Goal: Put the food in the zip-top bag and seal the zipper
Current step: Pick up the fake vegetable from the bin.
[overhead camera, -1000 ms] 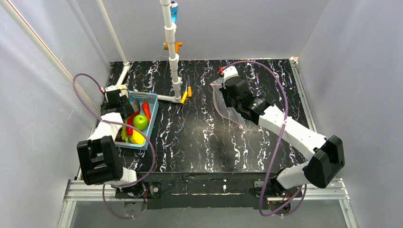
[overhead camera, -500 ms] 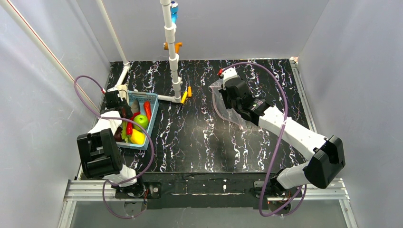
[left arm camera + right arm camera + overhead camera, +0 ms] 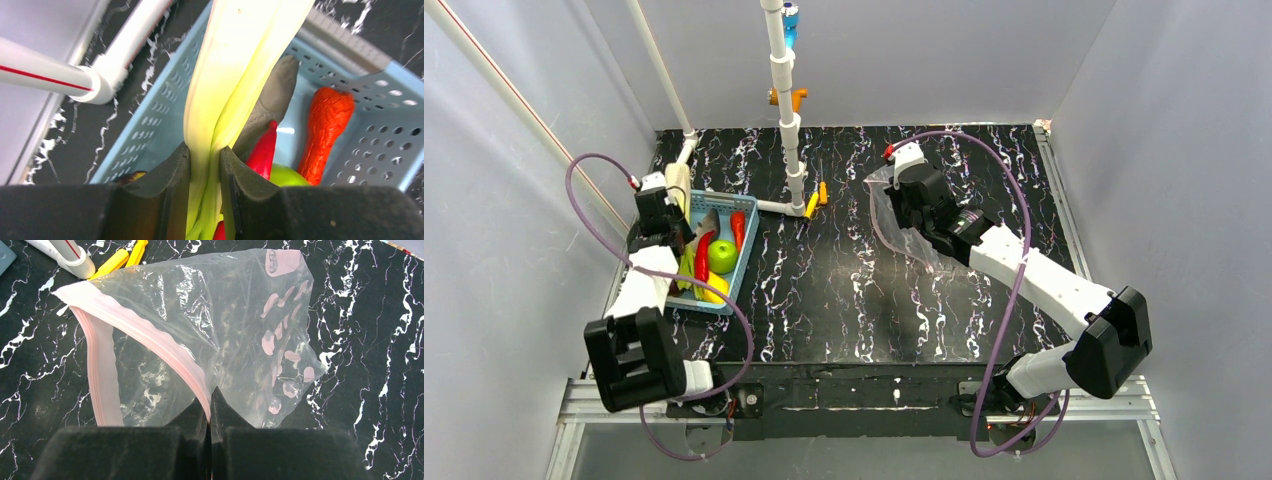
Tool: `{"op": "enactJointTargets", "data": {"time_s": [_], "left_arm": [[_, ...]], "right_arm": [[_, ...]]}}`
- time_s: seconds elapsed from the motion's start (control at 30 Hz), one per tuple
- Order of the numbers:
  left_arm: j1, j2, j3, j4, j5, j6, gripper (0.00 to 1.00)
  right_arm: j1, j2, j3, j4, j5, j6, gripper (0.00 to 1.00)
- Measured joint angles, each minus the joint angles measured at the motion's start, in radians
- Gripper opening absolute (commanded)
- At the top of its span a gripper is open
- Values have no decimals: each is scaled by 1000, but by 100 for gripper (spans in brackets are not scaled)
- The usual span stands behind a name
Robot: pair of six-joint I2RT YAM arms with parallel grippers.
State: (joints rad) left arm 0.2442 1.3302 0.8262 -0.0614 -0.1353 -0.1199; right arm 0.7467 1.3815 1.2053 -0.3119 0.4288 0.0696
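Observation:
My left gripper (image 3: 205,160) is shut on the long green-and-white leek (image 3: 235,65), over the light-blue mesh basket (image 3: 165,100). From above, the leek's pale end (image 3: 678,180) sticks out past the left gripper (image 3: 664,215). Still in the basket (image 3: 746,240) lie a green apple (image 3: 722,257), a yellow fruit (image 3: 714,290), a red chili (image 3: 263,150), a grey fish (image 3: 272,95) and an orange-red piece (image 3: 327,130). My right gripper (image 3: 210,400) is shut on the upper lip of the clear zip-top bag (image 3: 220,315). The mouth gapes, and its pink zipper (image 3: 100,370) curves away to the left.
A white pipe stand (image 3: 786,110) rises at the back centre, with its foot pipe (image 3: 120,50) beside the basket. Two yellow-orange pieces (image 3: 816,198) lie between basket and bag (image 3: 886,225). Enclosure walls close in on both sides and behind.
My left gripper has closed on the leek and risen a little, lifting its pale end out over the basket's far corner. The right arm and the bag stay still.

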Motion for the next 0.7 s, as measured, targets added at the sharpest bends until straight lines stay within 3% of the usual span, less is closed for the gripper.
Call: {"op": "enactJointTargets", "data": {"time_s": [0.23,0.37,0.53,0.7], "left_arm": [[-15,-174,-22,9,-37,33,5],[-32,-265,-3,-77,-68,35,0],[-65,-371,154,-259,-58,-3,0],[-84,-465,304,-407,86,-107,0]], "right_arm": [[1,-1,-7,1,-7,0,1],[2,-1,-7,1,-10,0,1],[2,-1,-7,0,-17,1,1],[2,-1,-7,0,-15,2,1]]}}
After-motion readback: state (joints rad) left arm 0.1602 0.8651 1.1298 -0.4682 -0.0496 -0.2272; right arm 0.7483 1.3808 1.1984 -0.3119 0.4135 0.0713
